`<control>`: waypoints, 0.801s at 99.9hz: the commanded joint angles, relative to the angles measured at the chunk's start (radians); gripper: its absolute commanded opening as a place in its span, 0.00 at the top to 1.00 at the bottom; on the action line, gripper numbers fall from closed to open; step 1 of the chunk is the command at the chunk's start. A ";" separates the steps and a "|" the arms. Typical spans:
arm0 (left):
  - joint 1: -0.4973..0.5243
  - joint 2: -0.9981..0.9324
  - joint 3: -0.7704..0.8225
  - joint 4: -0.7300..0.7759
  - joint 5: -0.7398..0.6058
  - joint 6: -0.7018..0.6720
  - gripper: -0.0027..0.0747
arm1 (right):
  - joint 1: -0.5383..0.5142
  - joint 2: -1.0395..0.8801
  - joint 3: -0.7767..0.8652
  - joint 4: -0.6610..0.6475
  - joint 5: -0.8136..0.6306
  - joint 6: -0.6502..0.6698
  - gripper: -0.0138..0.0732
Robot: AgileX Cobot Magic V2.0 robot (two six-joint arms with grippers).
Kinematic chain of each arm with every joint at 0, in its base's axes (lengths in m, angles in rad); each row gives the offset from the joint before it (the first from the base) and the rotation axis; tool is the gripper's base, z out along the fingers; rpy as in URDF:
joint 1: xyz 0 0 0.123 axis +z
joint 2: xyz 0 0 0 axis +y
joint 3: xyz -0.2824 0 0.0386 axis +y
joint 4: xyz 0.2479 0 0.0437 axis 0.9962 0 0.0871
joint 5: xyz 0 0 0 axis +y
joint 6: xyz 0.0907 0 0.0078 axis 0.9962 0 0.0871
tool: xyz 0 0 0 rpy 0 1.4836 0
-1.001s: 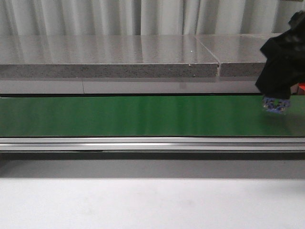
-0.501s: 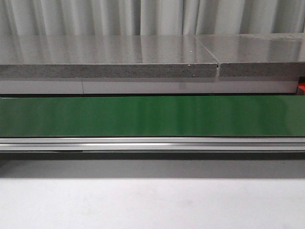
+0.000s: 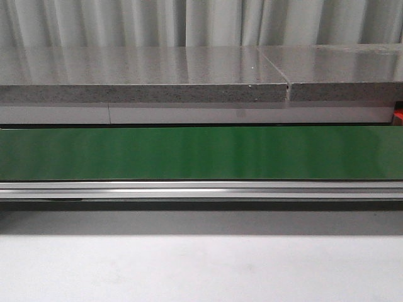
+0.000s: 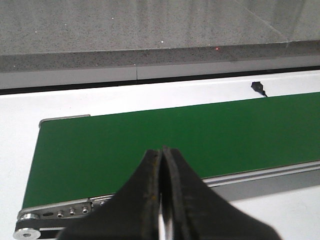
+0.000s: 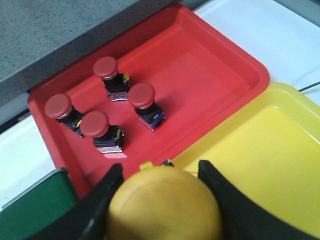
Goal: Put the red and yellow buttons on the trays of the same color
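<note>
Green conveyor belt below a grey stone ledge; my left gripper pinched together, right gripper clasping a yellow button.

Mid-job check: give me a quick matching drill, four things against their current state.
Things:
1. right gripper
2. left gripper
3. red tray
4. yellow tray

States:
A. holds four red buttons
B. shut on nothing, above the green belt
C. no buttons in the part shown
D. shut on the yellow button

Pairs: 1-D, 2-B, 3-A, 4-C
</note>
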 commanded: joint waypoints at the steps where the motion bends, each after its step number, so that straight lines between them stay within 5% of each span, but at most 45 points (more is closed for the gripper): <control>1: -0.007 0.006 -0.027 -0.015 -0.071 0.000 0.99 | -0.034 0.003 -0.031 0.020 -0.057 0.001 0.58; 43: -0.007 0.006 -0.027 -0.015 -0.071 0.000 0.99 | -0.115 0.150 -0.020 0.003 -0.017 0.001 0.58; 80: -0.007 0.006 -0.027 -0.015 -0.071 0.000 0.99 | -0.115 0.184 0.156 0.003 -0.166 0.001 0.58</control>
